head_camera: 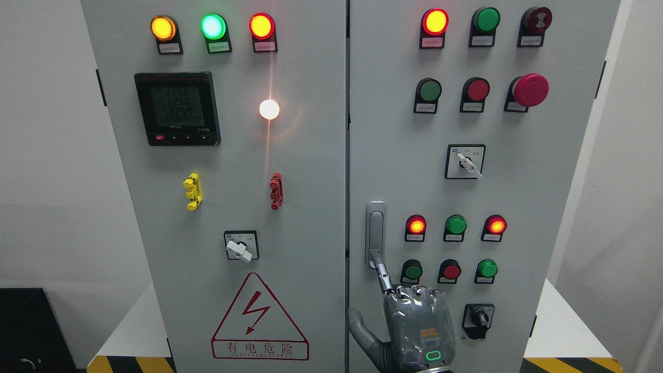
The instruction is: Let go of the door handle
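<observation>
Right hand [417, 326] extending one finger [382, 270] onto door handle [375, 234] lower end (remaining fingers curled, gripping nothing), right cabinet door [518, 197].

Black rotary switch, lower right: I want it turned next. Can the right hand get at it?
Probably yes: the right hand sits left of the black rotary switch, nothing between them; one finger touches the door handle.
</observation>
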`<state>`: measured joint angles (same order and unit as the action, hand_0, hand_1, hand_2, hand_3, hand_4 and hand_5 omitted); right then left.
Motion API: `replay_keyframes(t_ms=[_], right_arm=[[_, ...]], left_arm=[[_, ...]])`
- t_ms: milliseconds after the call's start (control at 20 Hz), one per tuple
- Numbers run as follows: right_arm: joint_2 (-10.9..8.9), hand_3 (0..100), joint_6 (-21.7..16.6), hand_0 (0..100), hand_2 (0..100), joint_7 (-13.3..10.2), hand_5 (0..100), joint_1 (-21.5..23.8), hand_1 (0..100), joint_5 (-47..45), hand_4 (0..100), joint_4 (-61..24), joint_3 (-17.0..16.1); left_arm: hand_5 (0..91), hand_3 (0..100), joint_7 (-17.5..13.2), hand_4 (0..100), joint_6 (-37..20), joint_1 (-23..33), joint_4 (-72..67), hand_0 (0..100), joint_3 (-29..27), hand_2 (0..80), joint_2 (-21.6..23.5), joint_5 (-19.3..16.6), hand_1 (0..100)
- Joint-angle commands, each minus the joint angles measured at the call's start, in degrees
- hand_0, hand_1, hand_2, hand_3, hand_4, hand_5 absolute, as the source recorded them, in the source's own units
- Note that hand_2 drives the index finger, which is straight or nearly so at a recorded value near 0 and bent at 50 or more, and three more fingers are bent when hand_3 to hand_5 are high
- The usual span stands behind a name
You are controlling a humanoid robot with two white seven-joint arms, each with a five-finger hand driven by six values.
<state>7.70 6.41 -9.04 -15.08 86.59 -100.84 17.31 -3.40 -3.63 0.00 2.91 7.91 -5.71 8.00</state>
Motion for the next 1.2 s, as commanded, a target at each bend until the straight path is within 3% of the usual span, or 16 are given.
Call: replay_keyframes(t_ms=[0,1152], right_arm=[[0.04,100,0.8,38,0,0.2,100,-0.1,29,0.0,99,1.3,0.1],[0.04,100,1.5,39,0,0.3,100,-1.0,29,0.0,99,2.6,-0.2]], left_arm=[[0.0,0,0.0,0,0.0,1.1,0.0,12,0.0,0.0,0.0,0.0,56],[0.0,0,0.0,0,0.0,1.1,0.0,12,0.0,0.0,0.0,0.0,56]])
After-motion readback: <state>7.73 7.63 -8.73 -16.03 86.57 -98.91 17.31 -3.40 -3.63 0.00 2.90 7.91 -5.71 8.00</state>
